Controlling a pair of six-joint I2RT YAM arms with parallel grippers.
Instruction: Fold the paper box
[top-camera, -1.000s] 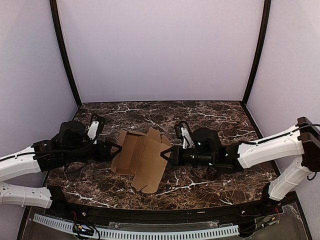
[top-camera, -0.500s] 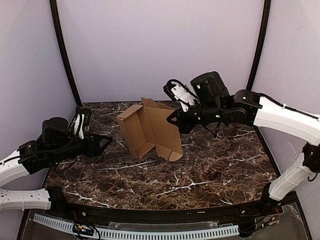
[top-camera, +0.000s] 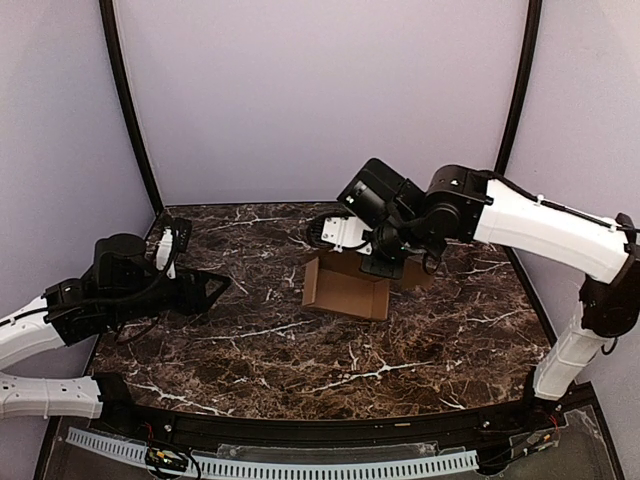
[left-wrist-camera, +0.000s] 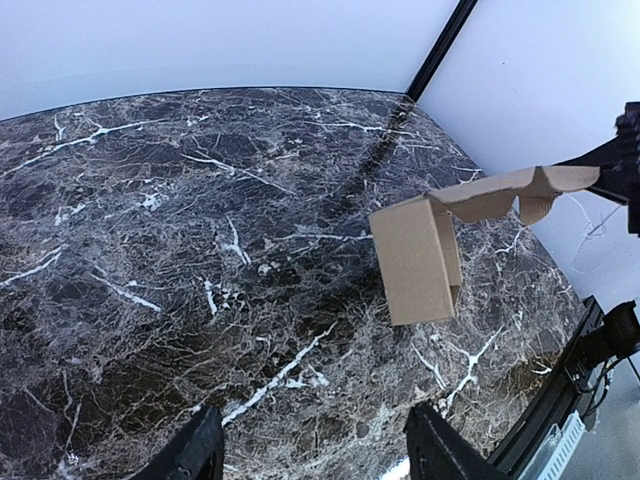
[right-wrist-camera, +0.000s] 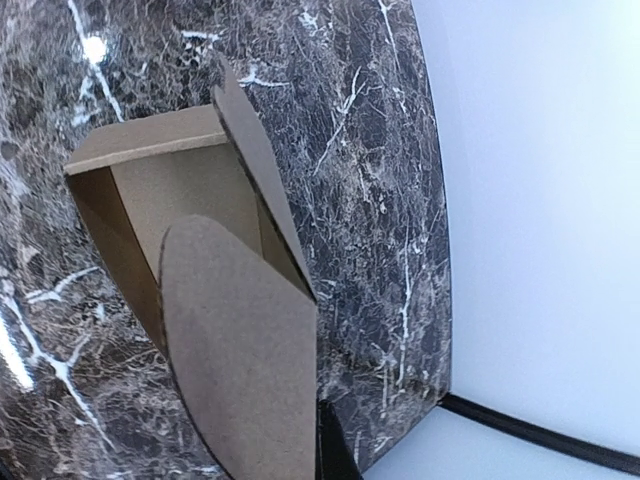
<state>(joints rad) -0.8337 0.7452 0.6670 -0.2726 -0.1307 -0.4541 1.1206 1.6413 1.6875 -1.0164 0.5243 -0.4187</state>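
The paper box (top-camera: 345, 290) is a brown cardboard piece, partly folded, with side walls up and flaps loose. It hangs at the back middle of the marble table (top-camera: 300, 370), its lower edge at or just above the surface. My right gripper (top-camera: 378, 260) points down from above and is shut on a flap. In the right wrist view the paper box (right-wrist-camera: 180, 200) opens toward the camera; its rounded flap (right-wrist-camera: 240, 360) covers most of the right gripper (right-wrist-camera: 320, 440). My left gripper (top-camera: 205, 290) stands open and empty to the left. The left wrist view shows the paper box (left-wrist-camera: 415, 260) beyond the left gripper (left-wrist-camera: 320, 455).
Pale walls close in the table on three sides, with black corner posts (top-camera: 130, 110) at the back. The back wall stands behind the box. A black rail with a white cable chain (top-camera: 300, 465) runs along the near edge.
The right arm lifted the box off the table, carried it up and back, then turned it over toward the back middle. The left gripper moved only a little, still open.
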